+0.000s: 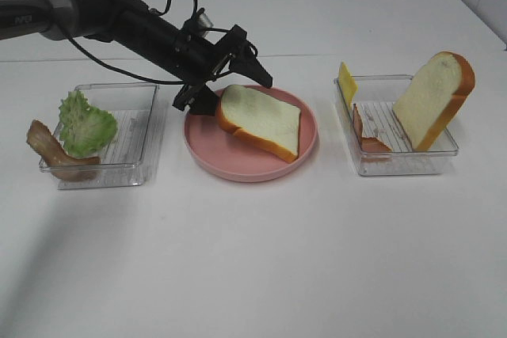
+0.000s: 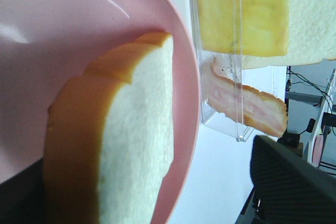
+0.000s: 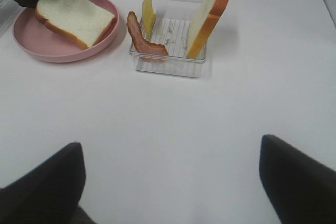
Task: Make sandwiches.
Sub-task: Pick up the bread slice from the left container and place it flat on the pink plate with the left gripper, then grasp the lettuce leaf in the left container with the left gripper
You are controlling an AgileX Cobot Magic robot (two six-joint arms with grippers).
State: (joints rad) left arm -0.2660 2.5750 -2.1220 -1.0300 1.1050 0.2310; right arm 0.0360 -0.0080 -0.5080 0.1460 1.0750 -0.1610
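One white bread slice point(image 1: 261, 119) with orange-brown crust lies tilted on the pink plate point(image 1: 238, 165). My left gripper point(image 1: 224, 89) hovers at the slice's left end, its jaws spread wide on either side of the crust. In the left wrist view the bread slice point(image 2: 131, 145) rests on the plate between the two dark fingers point(image 2: 294, 182), leaning against one of them. A second bread slice point(image 1: 434, 99) leans upright in the right tray point(image 1: 404, 165), with yellow cheese point(image 1: 346, 81) and a pink ham strip point(image 1: 367, 137). My right gripper point(image 3: 170, 182) is open over bare table.
The left clear tray point(image 1: 131, 173) holds green lettuce point(image 1: 87, 124) and a brown bacon strip point(image 1: 54, 153) leaning over its left rim. The left arm point(image 1: 119, 17) and its cable stretch from the far left across the back of the table.
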